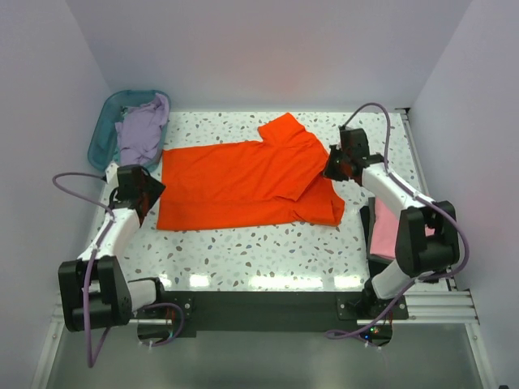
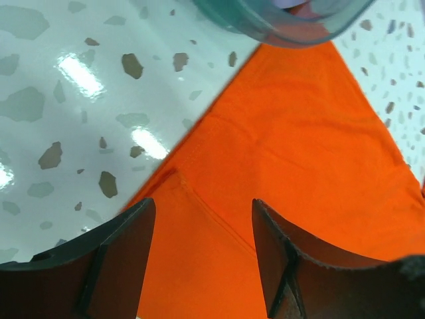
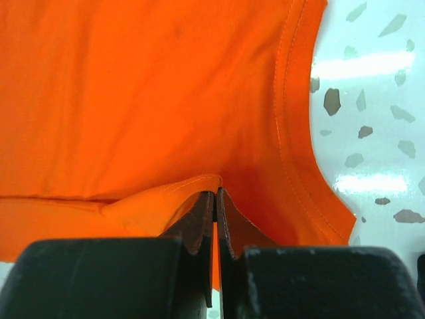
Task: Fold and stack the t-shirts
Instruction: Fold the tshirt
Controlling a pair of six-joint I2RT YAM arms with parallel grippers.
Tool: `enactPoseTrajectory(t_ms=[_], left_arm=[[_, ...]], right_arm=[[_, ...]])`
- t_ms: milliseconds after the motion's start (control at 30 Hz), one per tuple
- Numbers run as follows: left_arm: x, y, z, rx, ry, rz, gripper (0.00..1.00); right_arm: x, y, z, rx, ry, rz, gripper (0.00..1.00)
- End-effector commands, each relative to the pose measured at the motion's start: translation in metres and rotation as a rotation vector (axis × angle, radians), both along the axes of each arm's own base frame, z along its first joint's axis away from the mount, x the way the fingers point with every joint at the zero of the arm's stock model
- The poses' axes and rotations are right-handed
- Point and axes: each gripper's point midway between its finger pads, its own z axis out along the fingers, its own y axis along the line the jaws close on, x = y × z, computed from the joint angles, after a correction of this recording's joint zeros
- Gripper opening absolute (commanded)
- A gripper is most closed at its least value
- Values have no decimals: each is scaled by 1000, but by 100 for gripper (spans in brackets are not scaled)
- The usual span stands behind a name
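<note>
The orange-red t-shirt (image 1: 243,182) lies spread on the table, its right part folded over. My right gripper (image 1: 331,168) is shut on a fold of it near the collar (image 3: 216,193). My left gripper (image 1: 154,188) is open at the shirt's left edge, its fingers hovering above the hem (image 2: 202,259) without holding it. The pale lavender t-shirt (image 1: 142,130) lies crumpled in the teal basket (image 1: 104,128) at the back left. The light pink t-shirt (image 1: 383,227) lies folded at the right edge, partly hidden by my right arm.
The teal basket's rim (image 2: 279,23) shows at the top of the left wrist view. White walls close in the speckled table (image 1: 243,251) on three sides. The arm bases stand at the near edge.
</note>
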Motion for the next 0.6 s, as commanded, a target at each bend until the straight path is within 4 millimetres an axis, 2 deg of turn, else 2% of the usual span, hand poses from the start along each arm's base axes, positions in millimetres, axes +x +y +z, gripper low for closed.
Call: enactPoseTrajectory(t_ms=[0, 33, 100, 133, 200, 233, 267, 300, 400, 433, 567], left_arm=[[7, -8, 39, 78, -106, -38, 64], [4, -19, 36, 84, -94, -72, 64], [1, -28, 32, 98, -85, -92, 61], [-3, -42, 26, 94, -76, -127, 59], [-8, -51, 16, 94, -58, -147, 58], [-13, -57, 4, 86, -37, -161, 57], [-16, -58, -1, 85, -31, -160, 56], [-18, -61, -9, 82, -17, -165, 56], [-28, -62, -33, 70, 35, -159, 54], [-32, -63, -40, 61, 53, -152, 53], [-36, -59, -51, 70, 73, -114, 53]], right_arm=[[27, 5, 21, -38, -86, 7, 0], [28, 8, 20, -41, -84, 14, 0], [36, 11, 19, -66, -82, 21, 0], [37, 11, 16, -81, -71, 23, 0], [45, 16, 15, -89, -69, 29, 0], [47, 18, 13, -95, -65, 33, 0], [51, 19, 17, -104, -71, 33, 0], [53, 22, 9, -115, -55, 40, 0], [58, 27, 8, -148, -48, 49, 0], [59, 29, 0, -158, -32, 50, 0], [64, 26, -9, -186, -11, 31, 0]])
